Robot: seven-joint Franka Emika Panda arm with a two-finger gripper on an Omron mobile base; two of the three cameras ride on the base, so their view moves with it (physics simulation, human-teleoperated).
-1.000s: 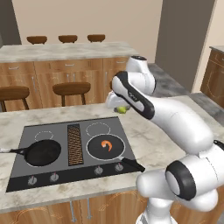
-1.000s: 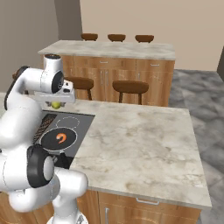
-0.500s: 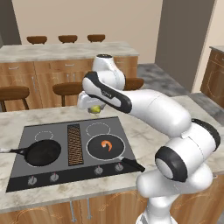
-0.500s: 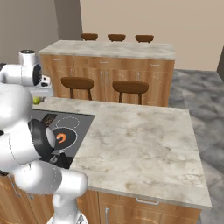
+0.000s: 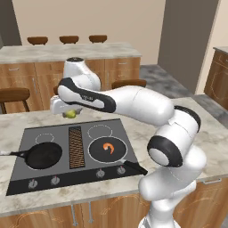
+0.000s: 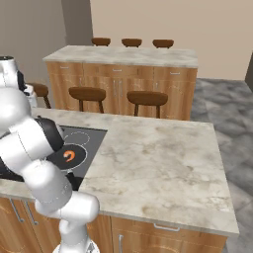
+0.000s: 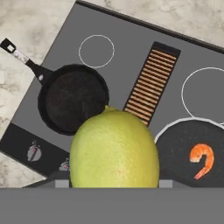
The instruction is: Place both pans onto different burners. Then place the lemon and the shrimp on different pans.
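1. Gripper (image 5: pixel 67 112) pinching the lemon (image 7: pixel 113 148); fruit carried in the air above the far edge of the cooktop (image 5: pixel 26 133), clear of the bench (image 5: pixel 205 133).
2. Both pans sit on separate burners: the empty pan (image 5: pixel 43 155) on the front left ring, handle toward the left edge; the other pan (image 5: pixel 107 149) on the front right ring.
3. Shrimp (image 5: pixel 107 147) lies in the right-hand pan, so that pan is taken.
4. Judgement: the lemon is held high to cross the grille (image 5: pixel 75 147) and come down into the empty pan; only that placement remains.
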